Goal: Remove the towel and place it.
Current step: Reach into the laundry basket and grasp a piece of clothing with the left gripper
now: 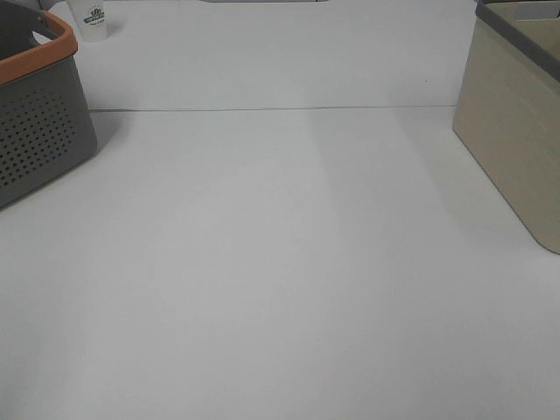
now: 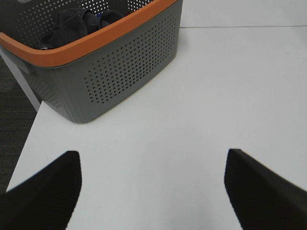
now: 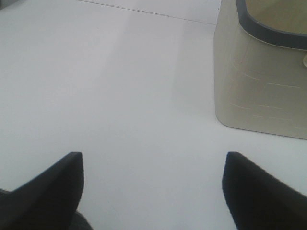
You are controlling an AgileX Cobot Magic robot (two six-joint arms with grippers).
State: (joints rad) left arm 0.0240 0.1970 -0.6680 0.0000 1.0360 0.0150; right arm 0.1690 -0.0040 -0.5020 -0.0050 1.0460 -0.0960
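The dark charcoal towel lies crumpled inside a grey perforated basket with an orange rim; only part of it shows above the rim in the left wrist view. The same basket stands at the far left of the exterior view, where the towel is hidden. My left gripper is open and empty above the white table, short of the basket. My right gripper is open and empty above the table, beside a beige bin. Neither gripper shows in the exterior view.
The beige bin with a dark rim stands at the far right. A white cup with a dark logo stands behind the basket. The table's left edge runs close to the basket, with dark floor beyond.
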